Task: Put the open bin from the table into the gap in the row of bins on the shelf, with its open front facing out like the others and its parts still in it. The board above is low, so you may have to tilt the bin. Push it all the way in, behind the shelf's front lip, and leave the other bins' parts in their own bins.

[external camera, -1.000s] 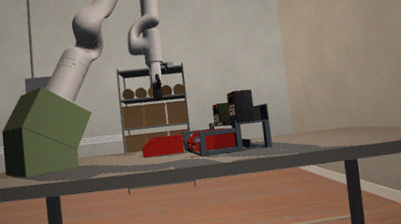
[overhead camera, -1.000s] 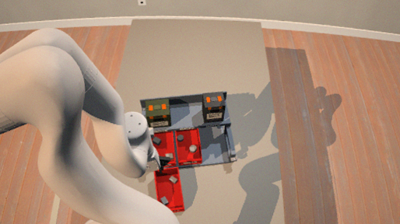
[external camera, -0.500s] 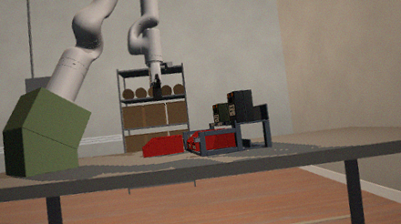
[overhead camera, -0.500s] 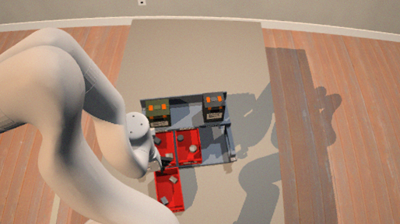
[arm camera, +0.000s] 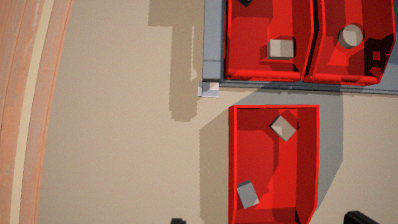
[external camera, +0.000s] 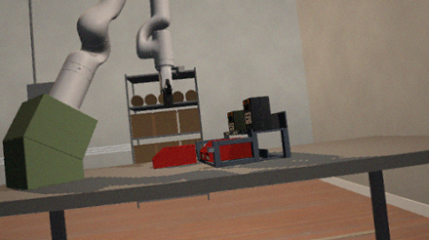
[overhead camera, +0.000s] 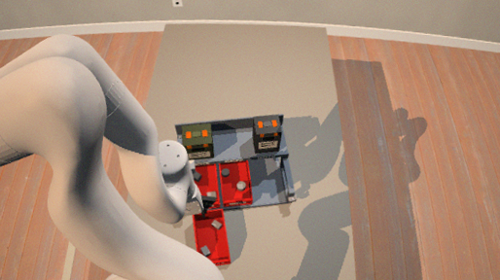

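The loose red open bin (overhead camera: 212,239) (external camera: 174,156) (arm camera: 274,165) lies on the table in front of the shelf's left end, with two grey parts (arm camera: 283,126) (arm camera: 247,194) in it. The grey shelf (overhead camera: 287,180) (external camera: 272,141) (arm camera: 212,35) holds two red bins (overhead camera: 236,183) (arm camera: 267,40) (arm camera: 350,40) side by side at the left, each with parts. The gap (overhead camera: 271,179) is at the right of the row. My gripper (overhead camera: 207,208) (external camera: 168,95) (arm camera: 268,220) is open and empty, high above the loose bin, pointing straight down.
Two dark boxes (overhead camera: 197,138) (overhead camera: 267,132) (external camera: 257,113) stand on the shelf's top board. The arm's green base block (external camera: 46,144) is at the table's left. A storage rack (external camera: 165,113) stands by the back wall.
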Controlling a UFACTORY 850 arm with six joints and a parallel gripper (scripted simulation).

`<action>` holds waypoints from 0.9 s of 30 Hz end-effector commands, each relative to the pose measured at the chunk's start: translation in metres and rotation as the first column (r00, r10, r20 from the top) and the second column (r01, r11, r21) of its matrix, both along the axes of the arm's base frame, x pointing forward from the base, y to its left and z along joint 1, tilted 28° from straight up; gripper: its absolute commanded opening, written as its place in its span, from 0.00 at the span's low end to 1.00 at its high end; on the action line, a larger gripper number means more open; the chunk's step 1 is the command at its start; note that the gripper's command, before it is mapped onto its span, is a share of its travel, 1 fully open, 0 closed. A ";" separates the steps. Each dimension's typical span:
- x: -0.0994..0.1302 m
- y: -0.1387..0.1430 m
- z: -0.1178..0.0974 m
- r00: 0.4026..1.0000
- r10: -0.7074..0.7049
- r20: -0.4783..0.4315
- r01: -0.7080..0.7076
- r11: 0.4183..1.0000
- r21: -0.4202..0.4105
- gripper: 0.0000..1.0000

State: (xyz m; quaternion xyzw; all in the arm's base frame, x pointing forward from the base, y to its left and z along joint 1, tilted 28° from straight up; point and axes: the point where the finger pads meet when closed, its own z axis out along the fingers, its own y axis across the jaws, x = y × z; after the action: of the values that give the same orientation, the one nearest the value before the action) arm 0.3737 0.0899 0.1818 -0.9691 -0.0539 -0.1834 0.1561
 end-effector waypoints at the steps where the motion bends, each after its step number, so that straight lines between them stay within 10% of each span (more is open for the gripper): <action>1: 0.000 0.000 0.000 1.000 0.000 0.001 0.000 1.000 0.000 1.00; 27: 0.001 -0.001 -0.004 1.000 0.000 0.001 0.000 1.000 0.000 1.00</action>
State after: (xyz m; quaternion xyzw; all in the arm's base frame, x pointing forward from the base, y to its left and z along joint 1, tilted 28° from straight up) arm 0.3736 0.0887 0.1809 -0.9690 -0.0542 -0.1836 0.1561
